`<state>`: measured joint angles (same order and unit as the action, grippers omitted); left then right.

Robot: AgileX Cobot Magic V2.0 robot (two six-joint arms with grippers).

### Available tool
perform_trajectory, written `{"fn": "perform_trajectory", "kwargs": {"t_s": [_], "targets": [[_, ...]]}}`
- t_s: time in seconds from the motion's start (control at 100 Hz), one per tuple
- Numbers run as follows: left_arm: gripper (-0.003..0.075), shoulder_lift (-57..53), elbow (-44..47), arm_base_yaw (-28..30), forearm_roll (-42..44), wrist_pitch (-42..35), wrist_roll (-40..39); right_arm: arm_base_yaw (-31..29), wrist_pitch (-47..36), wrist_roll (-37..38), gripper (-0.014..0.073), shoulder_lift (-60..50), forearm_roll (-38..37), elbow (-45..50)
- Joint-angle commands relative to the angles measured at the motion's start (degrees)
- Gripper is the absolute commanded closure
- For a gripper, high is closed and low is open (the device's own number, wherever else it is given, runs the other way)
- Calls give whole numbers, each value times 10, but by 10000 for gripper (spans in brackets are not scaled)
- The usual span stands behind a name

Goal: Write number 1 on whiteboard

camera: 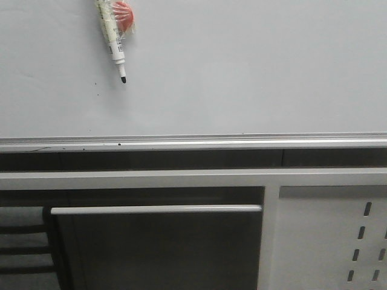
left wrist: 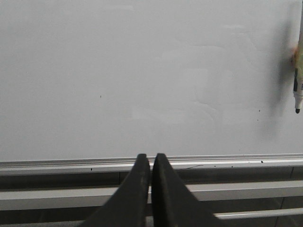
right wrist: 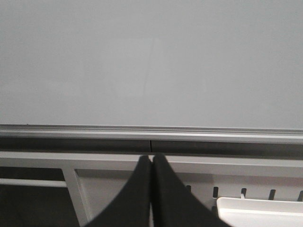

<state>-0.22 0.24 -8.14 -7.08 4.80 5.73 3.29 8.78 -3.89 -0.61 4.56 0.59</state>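
Above the left gripper [left wrist: 150,163], whose fingers are pressing together on nothing, the whiteboard [left wrist: 142,71] is showing no stroke, so the number 1 is not yet looking written. The right gripper [right wrist: 151,163] is likewise sitting closed and empty below the board's silver rail [right wrist: 151,132]. Well off to one side of the left fingers, a marker [left wrist: 298,80] is hanging against the board with its dark tip pointing down; what is holding it is out of view. The board is looking smooth, pale grey-white, with only tiny specks. Risk, as I judge it: the tilted tip could be skating or lifting off, leaving a broken or crooked line.
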Motion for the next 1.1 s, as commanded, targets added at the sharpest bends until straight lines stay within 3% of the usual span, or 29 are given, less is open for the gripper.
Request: {"fn": "perform_trajectory", "kwargs": {"t_s": [0.0,0.38,0.45,0.6,0.75,0.9,1.09], "targets": [[741,-12,23,2,-27,-59,-6,-5,-57,-2,657,-10,36,15],[741,-12,21,2,-358,-89,-6,-5,-76,-2,657,-10,340,14],[741,-12,15,2,-384,-84,-6,-5,-58,-2,657,-10,377,6],[741,-3,-35,2,-362,-25,-1,-5,25,-2,635,2,373,-41],[741,55,-109,2,-302,34,25,-5,79,-2,636,57,321,-111],[741,164,-198,2,-334,113,165,-5,142,-11,636,165,244,-188],[741,288,-274,2,-505,167,358,-5,161,-94,638,285,234,-267]]}}
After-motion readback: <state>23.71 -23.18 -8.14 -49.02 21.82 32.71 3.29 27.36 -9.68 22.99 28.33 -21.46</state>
